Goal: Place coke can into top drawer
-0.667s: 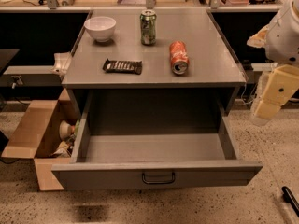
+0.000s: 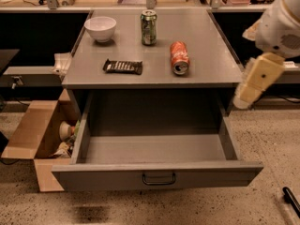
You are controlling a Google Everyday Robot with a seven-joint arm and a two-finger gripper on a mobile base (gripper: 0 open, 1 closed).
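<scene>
The coke can [image 2: 179, 57], red-orange with silver ends, lies on its side on the cabinet top [image 2: 206, 41], right of centre, with its end facing the front. The top drawer [image 2: 157, 175] is pulled wide open below it and nothing lies in it; a small dark handle sits at the centre of its front panel. My white and cream gripper hangs at the right, beside the cabinet's right edge. Its fingers are well above the cabinet top, clear of the can.
A green can [image 2: 149, 27] stands upright at the back of the top. A white bowl [image 2: 100, 28] sits at the back left, and a dark snack bar [image 2: 123, 66] lies front left. An open cardboard box [image 2: 35, 139] with clutter stands on the floor to the left.
The cream gripper has shifted a little left and up, towards the cabinet's right edge. The can and the drawer have not moved.
</scene>
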